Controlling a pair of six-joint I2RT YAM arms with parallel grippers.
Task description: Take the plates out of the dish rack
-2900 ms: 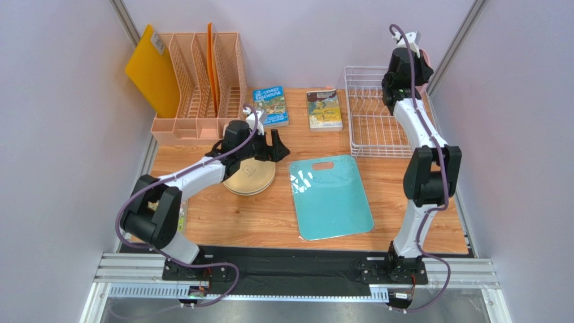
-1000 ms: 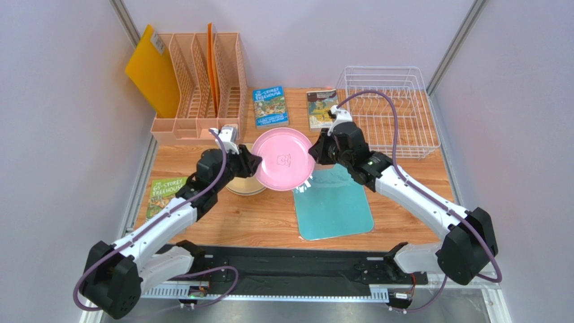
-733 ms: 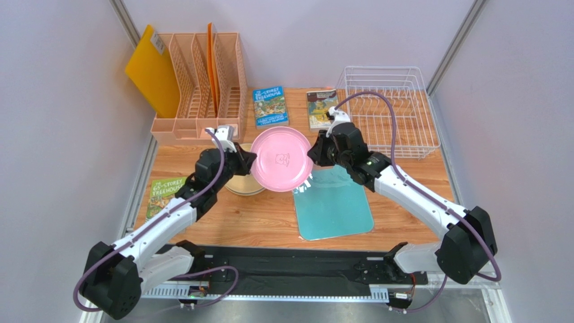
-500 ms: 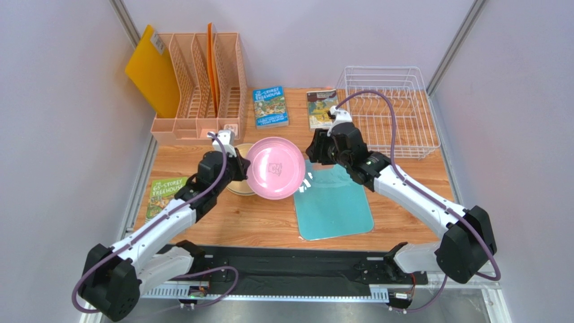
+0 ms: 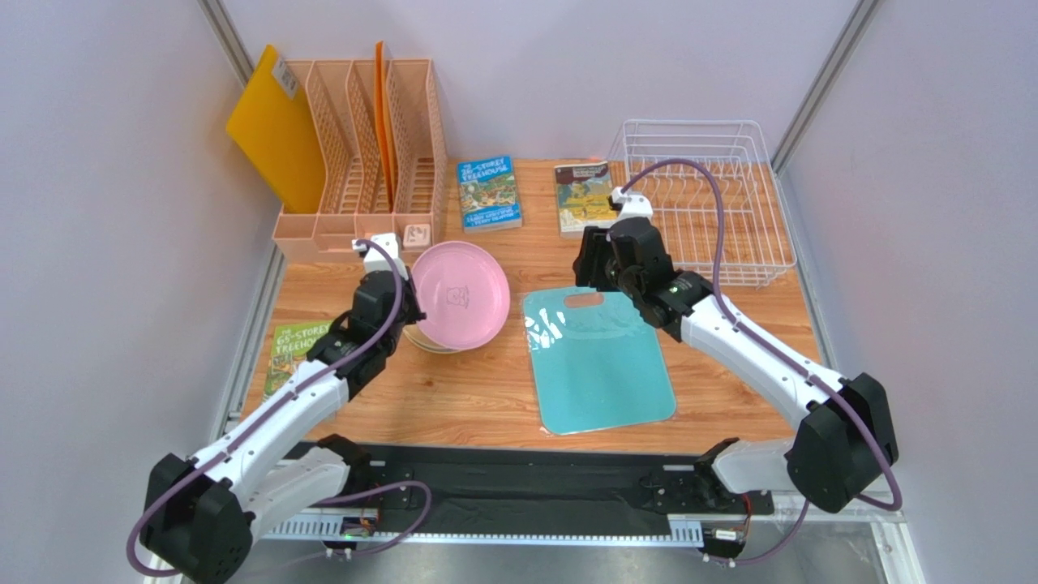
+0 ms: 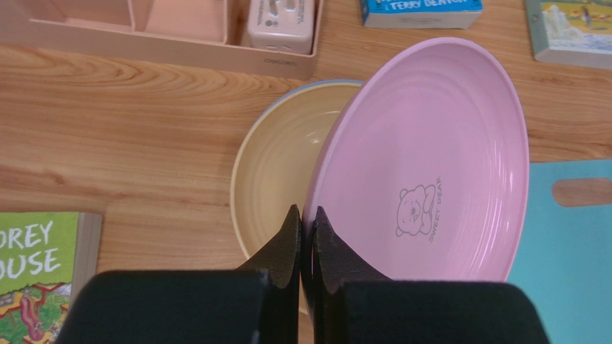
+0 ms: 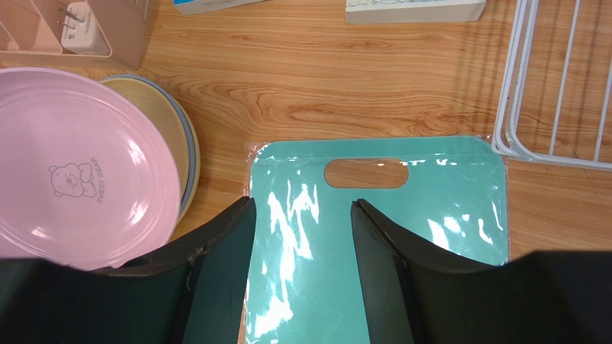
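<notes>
My left gripper (image 5: 411,316) (image 6: 307,215) is shut on the near-left rim of the pink plate (image 5: 459,292) (image 6: 431,143) (image 7: 72,165). It holds the plate tilted over the stack of plates (image 5: 427,343). That stack shows a cream-yellow plate (image 6: 276,165) on top and a grey-blue rim (image 7: 192,158) under it. Whether the pink plate touches the stack I cannot tell. My right gripper (image 5: 592,265) (image 7: 302,208) hangs open above the teal board, apart from the pink plate, with nothing between its fingers. The white wire dish rack (image 5: 780,262) (image 7: 511,86) stands at the back right, and I see no plate in it.
The teal cutting board (image 5: 597,353) (image 7: 373,244) lies at centre. A peach file organizer (image 5: 366,158) and a yellow board (image 5: 274,128) stand back left. Two books (image 5: 490,192) (image 5: 585,197) lie at the back, and a green book (image 5: 293,353) (image 6: 36,265) lies by the left arm.
The right gripper let go of the pink plate, opened and drew back right. The left gripper shut on the plate's rim and carried it left and down over the stack.
</notes>
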